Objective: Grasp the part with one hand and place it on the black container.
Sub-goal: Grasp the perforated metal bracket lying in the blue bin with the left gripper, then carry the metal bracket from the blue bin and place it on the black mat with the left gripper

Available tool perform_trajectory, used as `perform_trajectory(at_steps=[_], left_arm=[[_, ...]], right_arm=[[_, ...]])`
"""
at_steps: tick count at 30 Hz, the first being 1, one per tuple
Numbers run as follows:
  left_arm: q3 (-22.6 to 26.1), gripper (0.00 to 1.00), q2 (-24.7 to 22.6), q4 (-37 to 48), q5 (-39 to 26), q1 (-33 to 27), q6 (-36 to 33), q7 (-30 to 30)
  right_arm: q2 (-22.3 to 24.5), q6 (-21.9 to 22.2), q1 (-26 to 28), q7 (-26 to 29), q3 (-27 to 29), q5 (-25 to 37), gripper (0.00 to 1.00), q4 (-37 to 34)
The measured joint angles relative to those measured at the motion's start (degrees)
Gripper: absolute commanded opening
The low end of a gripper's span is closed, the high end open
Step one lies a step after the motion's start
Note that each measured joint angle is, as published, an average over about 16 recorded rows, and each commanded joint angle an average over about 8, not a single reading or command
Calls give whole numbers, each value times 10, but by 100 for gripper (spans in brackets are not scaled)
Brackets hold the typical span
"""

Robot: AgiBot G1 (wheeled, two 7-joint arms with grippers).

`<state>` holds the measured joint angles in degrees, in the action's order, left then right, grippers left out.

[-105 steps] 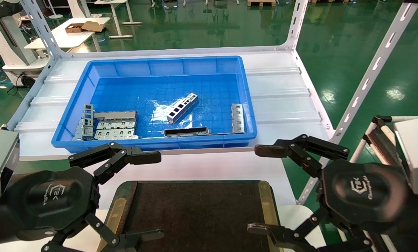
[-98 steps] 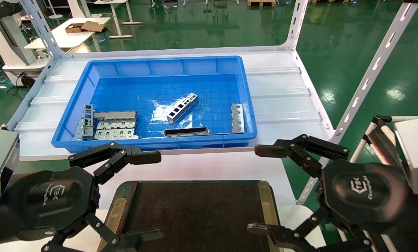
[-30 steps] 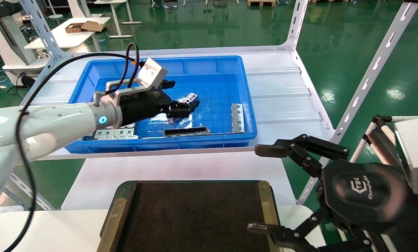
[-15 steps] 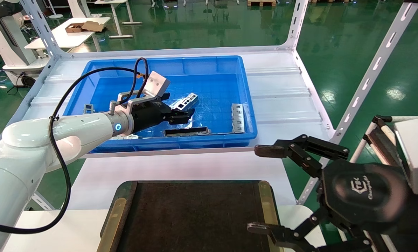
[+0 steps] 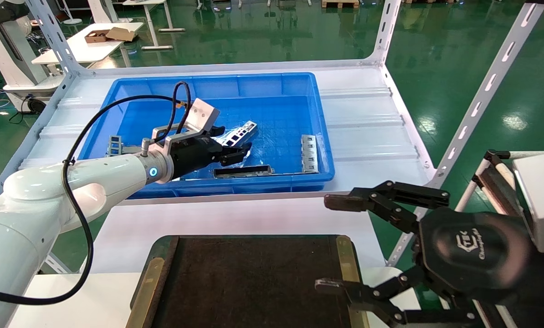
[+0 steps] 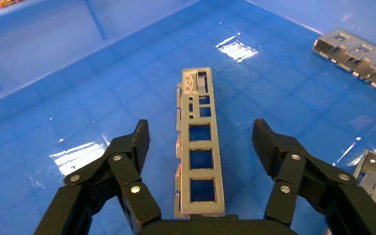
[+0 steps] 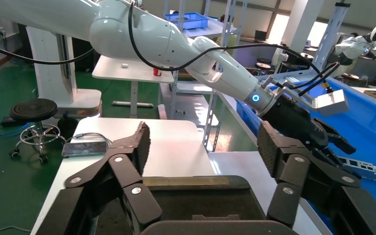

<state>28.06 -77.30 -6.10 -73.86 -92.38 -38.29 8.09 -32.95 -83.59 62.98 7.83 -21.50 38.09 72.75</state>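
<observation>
Left gripper (image 5: 235, 148) reached into blue bin (image 5: 140, 91), fingers spread apart, straddling the part (image 5: 240, 133) — nothing clamped. Part lay flat on bin floor near the middle, tilted diagonally in head view. Left wrist view gave what head view couldn't: part (image 6: 199, 147) seen lengthwise betw. the two open fingers (image 6: 132, 147), clear gap on each side, no contact visible; three big square cutouts plus smaller slots at the far end. Nearest end of part ran under the gripper (image 6: 199, 142) body, so hidden there.

Head view only: dark rectangular frame (image 5: 242, 171) lying along bin's near wall, just below the left gripper; short metal strip (image 5: 309, 153) by the right wall; grey blocks (image 5: 117, 146) mostly hidden behind the white left arm. Same short strip prob. the piece at the far corner of left wrist view (image 6: 357, 51) — can't confirm.

Black container (image 5: 254, 278) on white table in front of the bin, brass strips on left & right edges, well apart from the part.

Right gripper (image 5: 345, 246) hung beside the container's right edge, fingers wide apart, holding nothing. Right wrist view showed it (image 7: 200, 147) over the container (image 7: 196, 196), w/ left arm and bin beyond.
</observation>
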Motion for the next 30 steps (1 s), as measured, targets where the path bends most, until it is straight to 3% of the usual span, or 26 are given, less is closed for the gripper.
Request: perform_trajectory(at_steps=[21,30], left_arm=[[-10,0,3,12,35,0,4,21],[-18,0,19,8,53,-22,-52,26]], right_arm=[[0,0,0,0,0,0,0,0],[0,0,0,0,0,0,0,0]])
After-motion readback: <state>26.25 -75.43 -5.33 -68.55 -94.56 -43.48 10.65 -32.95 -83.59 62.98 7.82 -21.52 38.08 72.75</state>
